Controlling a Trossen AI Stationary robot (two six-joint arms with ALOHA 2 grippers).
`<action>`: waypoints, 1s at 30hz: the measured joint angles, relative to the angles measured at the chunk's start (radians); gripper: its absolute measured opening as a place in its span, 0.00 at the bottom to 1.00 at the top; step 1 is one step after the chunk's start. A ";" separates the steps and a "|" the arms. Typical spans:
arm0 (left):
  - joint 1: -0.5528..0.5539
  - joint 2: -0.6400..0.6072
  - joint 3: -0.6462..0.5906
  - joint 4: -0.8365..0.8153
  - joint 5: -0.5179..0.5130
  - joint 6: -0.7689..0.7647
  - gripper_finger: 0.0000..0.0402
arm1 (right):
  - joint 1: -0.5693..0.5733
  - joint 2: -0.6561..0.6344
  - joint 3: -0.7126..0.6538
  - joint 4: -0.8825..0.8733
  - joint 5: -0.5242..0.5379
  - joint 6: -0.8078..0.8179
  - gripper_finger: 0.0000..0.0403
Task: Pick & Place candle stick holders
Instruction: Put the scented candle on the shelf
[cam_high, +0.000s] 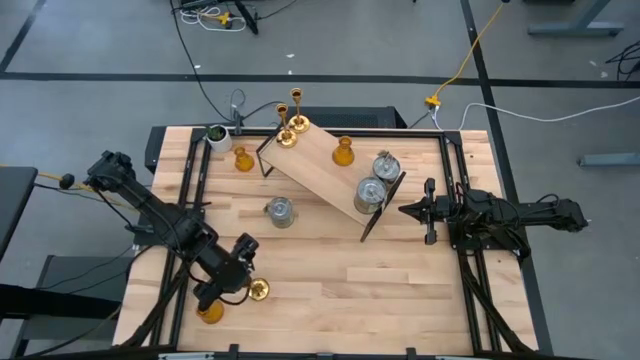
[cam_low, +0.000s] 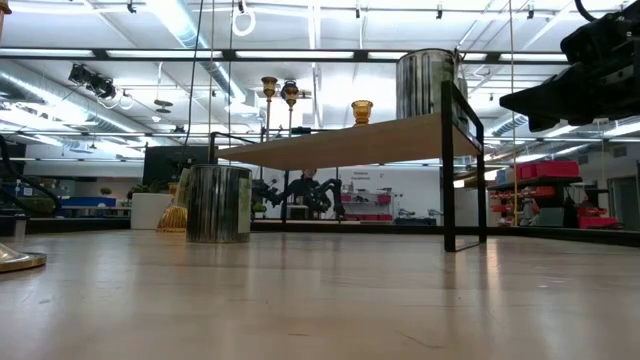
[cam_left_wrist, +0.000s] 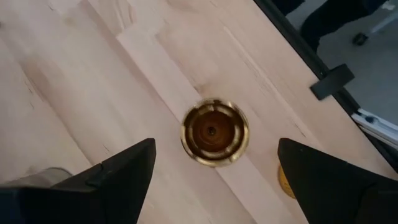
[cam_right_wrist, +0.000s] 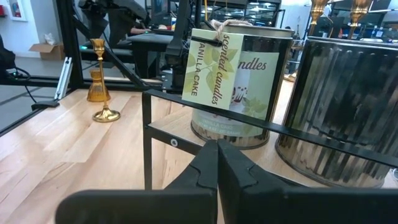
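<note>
Tabletop shelf holds a tin tagged "scented candles, VANILLA CAKE"; right hand closed, empty.

Pale butcher-block wooden table top: smooth planks with a faint satin sheen, grain visible. Raised light wooden shelf board on thin black matt metal legs. Slim polished brass candlestick: glossy, mirror-bright at its round base; seen from above, another brass stick shows concentric shiny rings. Squat amber glass holder: translucent, glossy. Silver-grey ribbed metal cylinder: brushed, softly reflective. A like tin on the shelf carries a matt pale-green paper label tied with rough twine. Black matt plastic gripper fingers. Small white pot: smooth, matt.
</note>
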 joint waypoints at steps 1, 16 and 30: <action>0.000 0.000 0.000 0.005 -0.004 0.000 0.86 | 0.000 0.000 0.000 0.000 0.000 0.000 0.01; 0.004 0.000 0.000 -0.007 -0.035 -0.001 0.86 | 0.000 0.000 0.000 0.000 0.000 0.000 0.01; 0.003 0.000 0.000 -0.110 0.025 -0.005 0.86 | 0.000 0.000 0.000 0.000 0.000 0.000 0.01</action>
